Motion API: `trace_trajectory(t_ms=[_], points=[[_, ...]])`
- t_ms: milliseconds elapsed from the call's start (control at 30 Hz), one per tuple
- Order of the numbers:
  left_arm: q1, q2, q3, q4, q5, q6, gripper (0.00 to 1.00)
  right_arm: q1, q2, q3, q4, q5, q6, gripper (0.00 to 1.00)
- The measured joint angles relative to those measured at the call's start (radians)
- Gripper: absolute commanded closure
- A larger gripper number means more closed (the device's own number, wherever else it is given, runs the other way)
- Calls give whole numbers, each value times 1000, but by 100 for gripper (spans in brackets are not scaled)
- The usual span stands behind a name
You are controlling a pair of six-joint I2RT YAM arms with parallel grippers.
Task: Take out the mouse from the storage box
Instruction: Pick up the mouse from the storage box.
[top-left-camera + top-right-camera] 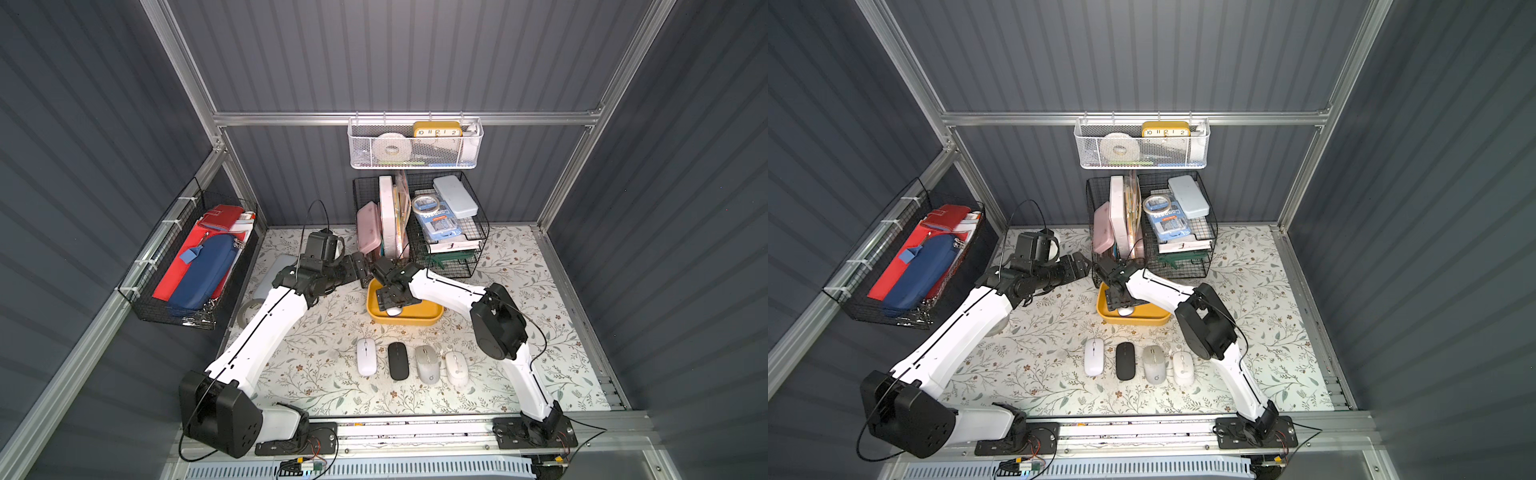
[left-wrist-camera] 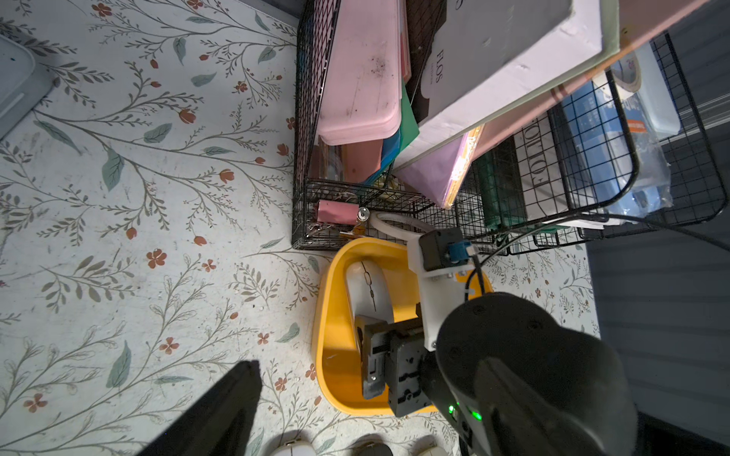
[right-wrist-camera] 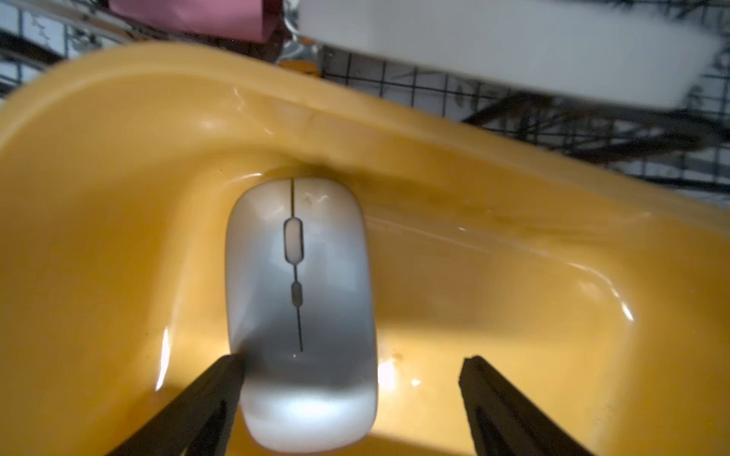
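Right gripper (image 3: pixel 353 361) sat low inside the mustard-yellow, round-cornered plastic storage box (image 1: pixel 419 321), near the back edge of the floral table (image 1: pixel 316 365), just in front of the black wire basket (image 1: pixel 465 268). Its jaws were spread wide. One black finger (image 3: pixel 221 379) was right against the side of the silver-grey oval mouse (image 3: pixel 300 300), the other well apart. The mouse lay flat toward the box's left end. Left gripper (image 1: pixel 362 268) hovered beside the box, spread and empty.
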Motion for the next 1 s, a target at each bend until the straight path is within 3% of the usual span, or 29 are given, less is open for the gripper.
trace_trajectory(t_ms=[267,633,833,900,967,1000], points=[[0,1,-2,3,0,0,10,-5,-23,-15,42,-61,-50,9],[0,1,-5,3,-2,0,10,-16,97,71,41,-97,-94,12],[0,1,-5,3,-1,0,10,-35,99,71,58,-110,-108,36],[0,1,-5,3,-1,0,10,-40,99,71,59,-116,-115,47],[0,1,-5,2,-1,0,10,-42,99,71,59,-121,-122,63],[0,1,-5,3,-1,0,10,-41,99,71,59,-121,-122,66]])
